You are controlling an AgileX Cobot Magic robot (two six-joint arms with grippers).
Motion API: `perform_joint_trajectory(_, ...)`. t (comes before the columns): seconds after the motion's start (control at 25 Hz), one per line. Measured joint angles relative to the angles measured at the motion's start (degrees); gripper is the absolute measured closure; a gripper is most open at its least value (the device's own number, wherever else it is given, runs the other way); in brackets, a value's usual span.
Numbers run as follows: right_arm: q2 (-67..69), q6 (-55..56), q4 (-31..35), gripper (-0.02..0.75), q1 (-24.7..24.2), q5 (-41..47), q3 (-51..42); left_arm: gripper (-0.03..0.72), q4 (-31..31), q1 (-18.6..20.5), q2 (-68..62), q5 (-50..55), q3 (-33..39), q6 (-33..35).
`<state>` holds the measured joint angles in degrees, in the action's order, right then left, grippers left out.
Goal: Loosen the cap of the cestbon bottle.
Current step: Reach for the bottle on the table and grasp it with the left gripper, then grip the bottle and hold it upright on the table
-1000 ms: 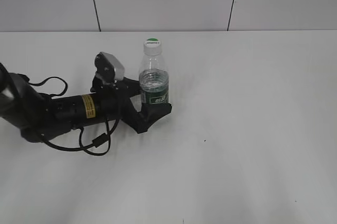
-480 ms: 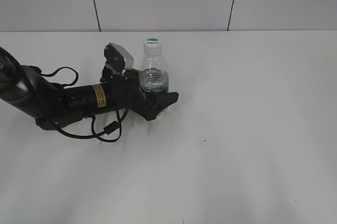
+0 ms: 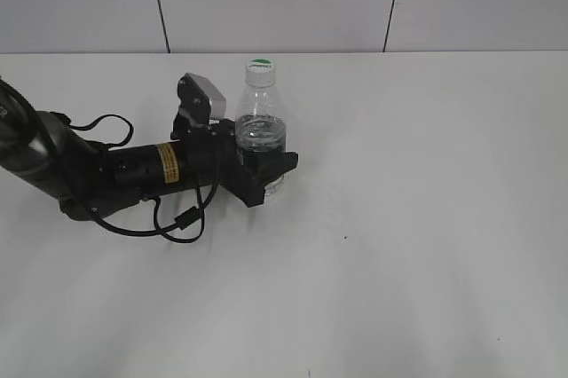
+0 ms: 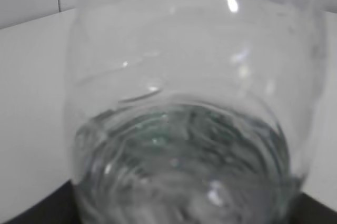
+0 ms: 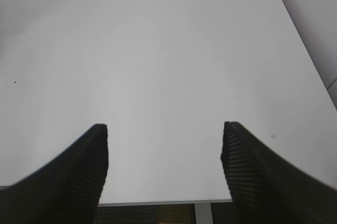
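The right hand (image 5: 164, 163) is seen only in its own wrist view, spread wide over bare bench (image 5: 168, 50) with nothing between its fingers; it is judged to be held back, free for the cap. It is not visible in the exterior view.

Further in, the left hand (image 3: 264, 168) is laid low along the bench from the left, with its fingers set around the lower body of the bottle (image 3: 261, 125), where the green label is largely covered. The bottle is already pinched: the fingers stand at both sides, in firm contact. The low hold is judged to be meant to keep the bottle from turning while its top is left clear.

The bottle is kept upright, left of the bench's middle. The cap (image 3: 259, 71) is seated on the neck, untouched.
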<state>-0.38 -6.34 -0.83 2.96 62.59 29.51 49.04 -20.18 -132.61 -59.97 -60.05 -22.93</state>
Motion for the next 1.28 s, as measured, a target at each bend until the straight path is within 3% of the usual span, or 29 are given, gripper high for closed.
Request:
perform_joint_trajectory(0.28,0.0,0.0,0.0,0.221,0.0,0.0,0.0,0.279,2.8,0.0,-0.6,-6.7,0.0,0.0)
perform_joint_trajectory(0.68,0.0,0.0,0.0,0.221,0.0,0.0,0.0,0.279,6.6,-0.1,-0.6,-6.8,0.0,-0.2)
perform_joint_trajectory(1.28,0.0,0.0,0.0,0.222,0.0,-0.1,0.0,0.279,7.6,-4.3,-0.6,-7.0,0.0,-0.2)
